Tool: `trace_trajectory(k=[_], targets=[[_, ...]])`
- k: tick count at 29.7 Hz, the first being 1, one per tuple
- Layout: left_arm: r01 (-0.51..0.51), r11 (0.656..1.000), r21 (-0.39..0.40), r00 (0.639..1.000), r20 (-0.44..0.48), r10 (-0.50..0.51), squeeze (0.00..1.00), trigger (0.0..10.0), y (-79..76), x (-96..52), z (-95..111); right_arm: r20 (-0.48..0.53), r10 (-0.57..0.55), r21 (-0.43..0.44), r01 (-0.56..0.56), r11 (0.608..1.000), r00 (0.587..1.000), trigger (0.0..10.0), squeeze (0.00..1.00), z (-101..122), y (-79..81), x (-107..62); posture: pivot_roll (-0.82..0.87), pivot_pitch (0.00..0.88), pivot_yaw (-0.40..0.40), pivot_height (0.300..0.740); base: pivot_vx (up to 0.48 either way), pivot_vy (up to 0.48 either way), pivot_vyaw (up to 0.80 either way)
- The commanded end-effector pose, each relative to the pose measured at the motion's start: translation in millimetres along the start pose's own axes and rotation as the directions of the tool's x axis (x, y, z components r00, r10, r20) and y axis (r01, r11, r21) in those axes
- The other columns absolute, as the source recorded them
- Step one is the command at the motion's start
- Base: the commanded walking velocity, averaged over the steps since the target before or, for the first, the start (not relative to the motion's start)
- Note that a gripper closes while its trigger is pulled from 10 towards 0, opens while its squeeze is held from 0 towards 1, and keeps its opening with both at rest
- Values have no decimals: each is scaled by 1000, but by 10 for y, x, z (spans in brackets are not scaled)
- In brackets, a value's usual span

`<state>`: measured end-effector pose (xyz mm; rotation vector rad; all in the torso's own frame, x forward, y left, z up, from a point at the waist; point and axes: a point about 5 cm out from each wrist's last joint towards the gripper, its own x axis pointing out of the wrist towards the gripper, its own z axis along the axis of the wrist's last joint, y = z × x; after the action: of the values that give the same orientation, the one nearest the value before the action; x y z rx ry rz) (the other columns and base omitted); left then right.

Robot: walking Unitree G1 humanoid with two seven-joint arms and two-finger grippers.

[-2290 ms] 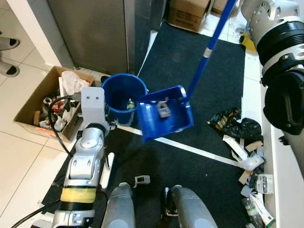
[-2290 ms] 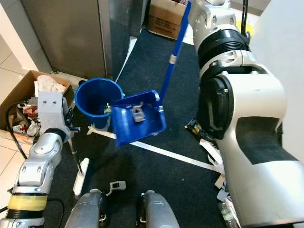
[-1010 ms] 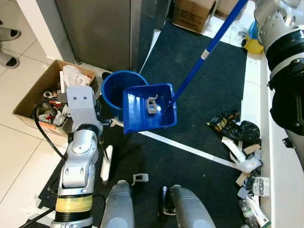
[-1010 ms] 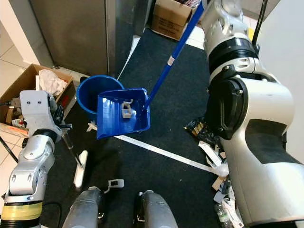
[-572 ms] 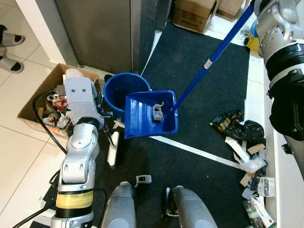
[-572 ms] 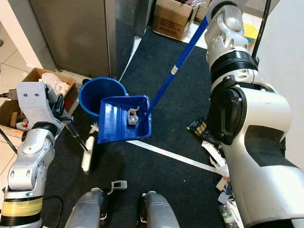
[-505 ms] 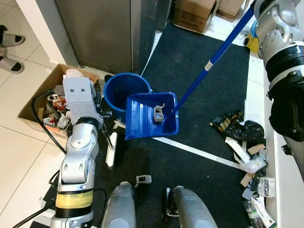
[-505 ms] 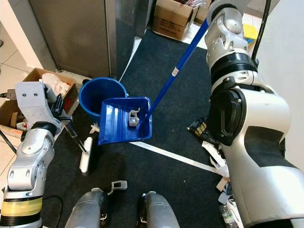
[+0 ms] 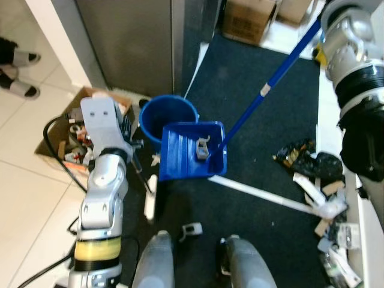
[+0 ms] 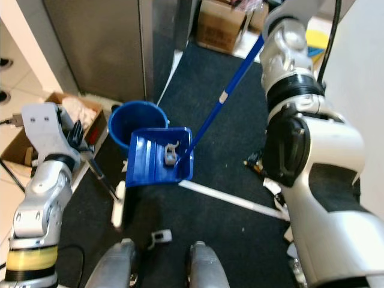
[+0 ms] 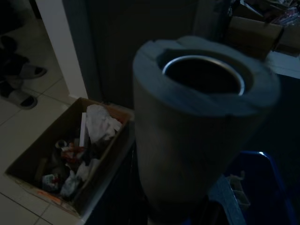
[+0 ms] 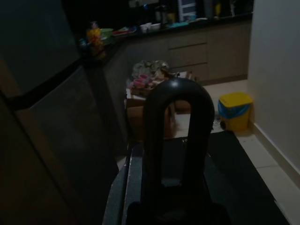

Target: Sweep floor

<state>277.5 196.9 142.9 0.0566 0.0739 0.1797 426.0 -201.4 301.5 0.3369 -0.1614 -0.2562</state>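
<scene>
Black mat [image 9: 264,156] underfoot, taken as the landmark for every place below.

Item 1: robot's two grey legs [image 9: 157,264], standing on the mat's near end.

Item 2: small white clip-like scrap [image 9: 192,228], on the mat just ahead of the legs.

Item 3: broom [image 9: 149,201], white head resting on the mat's left part, thin dark handle rising toward the left arm [image 9: 102,186]. Left gripper [image 10: 77,133] sits at the handle's upper end beside the mat's left edge; whether its fingers are clamped cannot be told.

Item 4: blue dustpan [image 9: 193,150], held above the middle of the mat, pan roughly level. Contents: one small grey-white piece of debris [image 9: 203,149] near the pan's back wall.

Item 5: long blue dustpan handle [image 9: 268,84], white band partway up, slanting from the pan up over the mat's right side to the raised right arm [image 10: 288,54]. State of the right gripper's fingers cannot be told; in the right wrist view a dark looped handle end [image 12: 178,140] stands close before the camera.

Item 6: white tape line [image 9: 264,197], crossing the mat diagonally to the right of the dustpan.

Item 7: blue bucket [image 9: 168,120], upright at the mat's left edge, directly behind the dustpan and touching or just beside it. Interior dark; contents not discernible.

Item 8: cardboard box [image 9: 66,135], on tile left of the mat, open, holding crumpled white paper and mixed small rubbish.

Item 9: litter heap [image 9: 318,180] with black plastic, along the mat's right edge.

Item 10: second cardboard box [image 9: 246,21], beyond the mat's far end.
</scene>
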Motion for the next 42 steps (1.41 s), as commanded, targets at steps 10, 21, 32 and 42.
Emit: trace_trajectory(k=[10, 21, 32, 42], targets=[[-10, 1000, 16, 1000, 6, 10, 0, 10000, 12, 1, 17, 36, -15, 40, 13, 999, 999, 10000, 0, 79, -36, 8, 191, 34, -84, 740, 0, 319, 0], [-7, 999, 47, 1000, -17, 8, 0, 10000, 2, 19, -14, 36, -17, 42, 15, 999, 999, 10000, 0, 73, -42, 6, 190, 33, -81, 740, 0, -99, 0], [-8, 999, 53, 1000, -28, 10, 0, 10000, 6, 26, -29, 34, -17, 42, 15, 999, 999, 10000, 0, 67, -44, 6, 188, 34, -81, 740, 144, -329, 0], [-17, 999, 33, 1000, -10, 17, 0, 10000, 17, 19, -17, 34, -17, 39, 16, 999, 999, 10000, 0, 66, -49, 6, 188, 34, -84, 740, 136, -184, 0]])
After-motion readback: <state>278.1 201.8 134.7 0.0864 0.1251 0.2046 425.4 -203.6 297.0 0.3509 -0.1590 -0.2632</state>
